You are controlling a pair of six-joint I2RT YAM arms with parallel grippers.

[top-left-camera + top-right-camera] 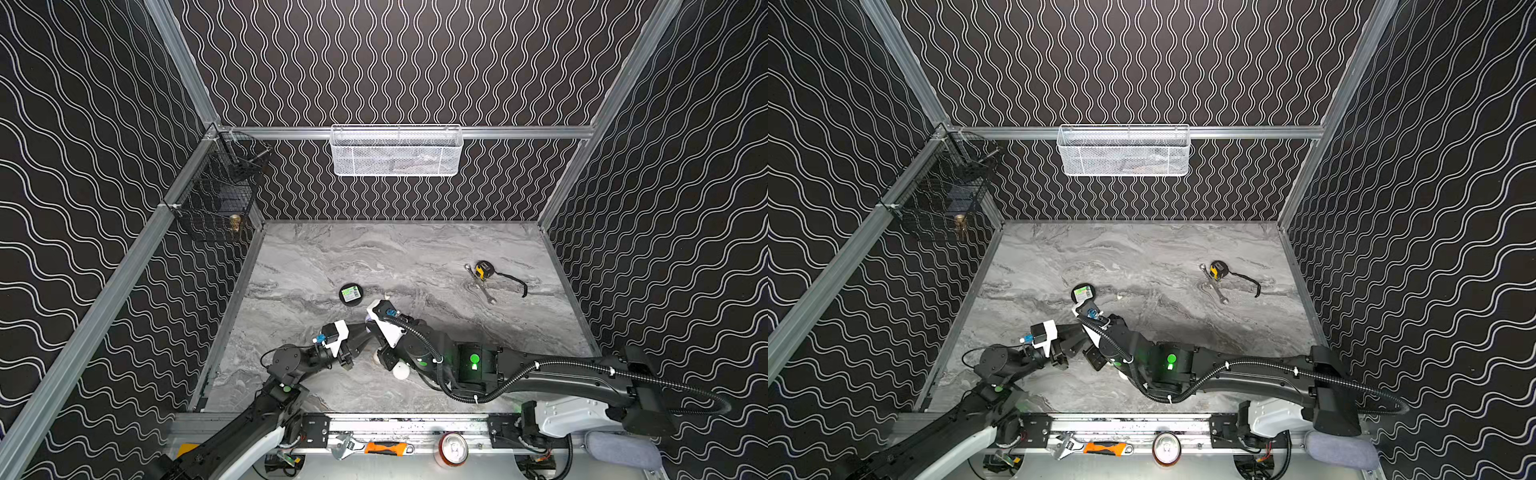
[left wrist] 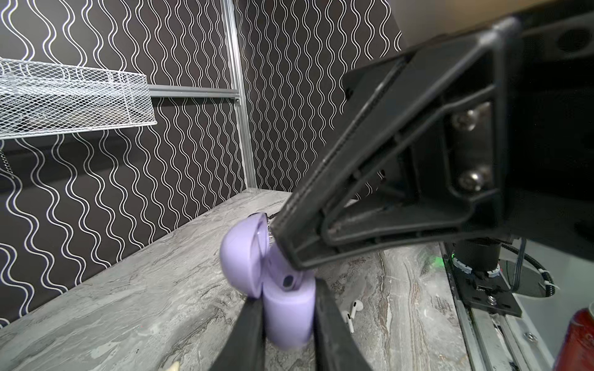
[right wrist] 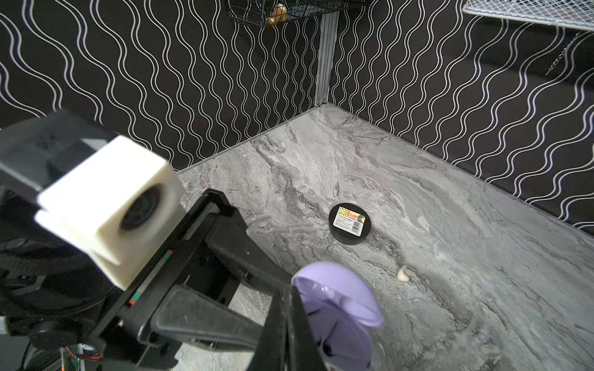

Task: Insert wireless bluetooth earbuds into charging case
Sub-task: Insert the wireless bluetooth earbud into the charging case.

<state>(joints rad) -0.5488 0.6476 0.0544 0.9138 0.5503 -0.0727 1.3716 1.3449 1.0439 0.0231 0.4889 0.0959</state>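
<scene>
1. The left pincer (image 2: 289,305) is clamped on the lilac charging case (image 2: 289,321), one finger on each side of its body. The case stands upright, its lid (image 2: 239,257) swung open.
2. The case sits at the near middle of the marble surface (image 1: 374,257), on the near side of a black round tin (image 1: 351,294). Whether its base touches the surface I cannot tell.
3. The right pincer (image 2: 279,239) is closed, and its tips reach down into the open mouth of the case.
4. A lilac earbud (image 2: 287,280) lies partly sunk in the case, right under those tips and touching them. Whether it is actually pinched between them I cannot tell.
5. Two white earbuds (image 2: 353,306) lie loose on the surface near the case, on its right-arm side.
6. A cream earbud (image 3: 403,275) lies on the surface beyond the case, apart from the tin.
7. Well away, towards the far right corner, a tape measure (image 1: 483,270) rests beside a wrench (image 1: 482,286).
</scene>
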